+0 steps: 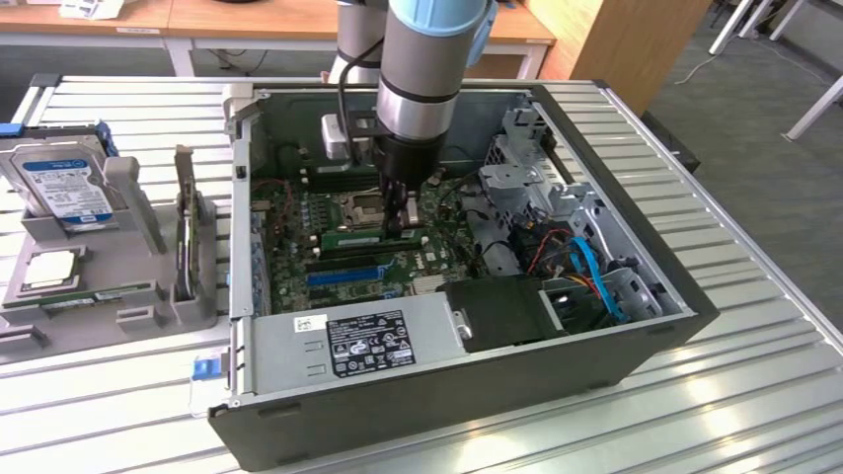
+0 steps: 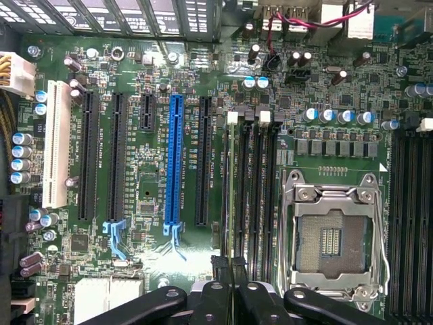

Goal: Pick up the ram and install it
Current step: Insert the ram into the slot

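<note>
Jaws pinching narrow on the ram [image 2: 233, 196], holding it edge-on so it's lining up with the memory slots [image 2: 260, 196] beside the CPU socket [image 2: 335, 233], inside the case [image 1: 527, 390]; top grip probably leaving contacts free.

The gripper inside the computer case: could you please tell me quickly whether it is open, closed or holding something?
Gripper: closed, holding the ram edge-on over the motherboard.

The gripper [image 2: 229, 266] hides 1 end of the ram [image 2: 234, 189].
</note>
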Controlling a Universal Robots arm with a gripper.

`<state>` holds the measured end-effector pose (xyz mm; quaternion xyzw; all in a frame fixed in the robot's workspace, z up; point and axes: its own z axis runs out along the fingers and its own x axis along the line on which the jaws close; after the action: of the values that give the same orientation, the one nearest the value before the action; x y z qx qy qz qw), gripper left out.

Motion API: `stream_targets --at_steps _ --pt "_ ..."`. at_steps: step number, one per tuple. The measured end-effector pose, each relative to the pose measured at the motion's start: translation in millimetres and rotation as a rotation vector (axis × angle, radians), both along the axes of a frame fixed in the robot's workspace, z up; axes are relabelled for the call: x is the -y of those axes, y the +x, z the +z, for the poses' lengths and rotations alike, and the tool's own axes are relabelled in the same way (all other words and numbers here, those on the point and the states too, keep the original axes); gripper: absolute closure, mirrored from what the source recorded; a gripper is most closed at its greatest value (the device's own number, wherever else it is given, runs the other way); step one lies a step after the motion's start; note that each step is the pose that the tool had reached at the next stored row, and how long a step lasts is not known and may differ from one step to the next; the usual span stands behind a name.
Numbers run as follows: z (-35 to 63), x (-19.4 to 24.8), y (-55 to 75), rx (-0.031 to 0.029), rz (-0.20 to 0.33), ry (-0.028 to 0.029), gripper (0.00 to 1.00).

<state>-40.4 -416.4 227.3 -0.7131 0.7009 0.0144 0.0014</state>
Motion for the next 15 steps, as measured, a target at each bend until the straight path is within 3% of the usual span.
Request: stream_targets --at_steps 10,15 --pt "3.6 0.0 0.0 0.0001 0.000 0.0004 0.88" --pt "3.7 -0.1 -1.9 0.0075 0.000 0.0033 0.88"
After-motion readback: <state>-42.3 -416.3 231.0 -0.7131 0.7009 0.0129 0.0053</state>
